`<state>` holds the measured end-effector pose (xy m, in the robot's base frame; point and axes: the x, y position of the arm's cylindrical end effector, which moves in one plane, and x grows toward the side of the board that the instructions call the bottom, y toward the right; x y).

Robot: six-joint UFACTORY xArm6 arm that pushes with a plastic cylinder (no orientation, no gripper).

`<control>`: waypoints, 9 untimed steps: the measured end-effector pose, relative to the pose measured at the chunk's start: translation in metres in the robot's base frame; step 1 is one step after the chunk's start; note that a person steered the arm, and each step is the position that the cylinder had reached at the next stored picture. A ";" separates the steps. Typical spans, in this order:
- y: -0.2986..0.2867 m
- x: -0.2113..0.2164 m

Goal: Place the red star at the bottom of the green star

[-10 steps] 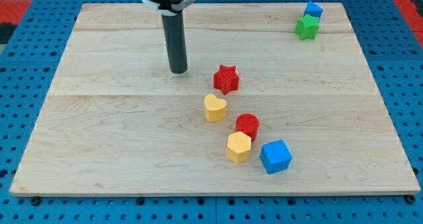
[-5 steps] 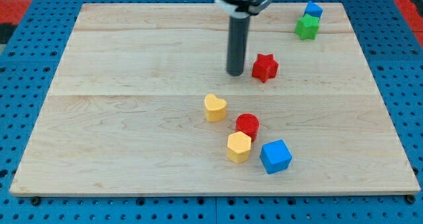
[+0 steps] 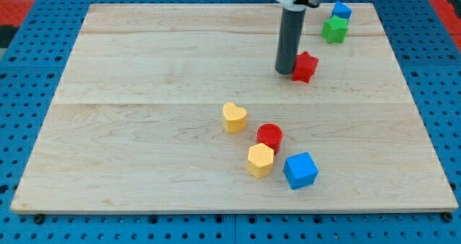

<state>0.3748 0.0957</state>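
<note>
The red star lies on the wooden board in the upper right part of the view. My tip touches the red star's left side. The green star sits near the board's top right corner, up and to the right of the red star, with a gap between them. A blue triangle sits just above the green star, touching it.
A yellow heart lies near the board's middle. Below and right of it sit a red cylinder, a yellow hexagon block and a blue cube, close together.
My tip has moved right and slightly up, pushing the red star from the board's middle towards the green star. The other blocks have not moved.
</note>
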 end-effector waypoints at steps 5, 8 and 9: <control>0.081 0.023; 0.050 0.030; 0.038 0.007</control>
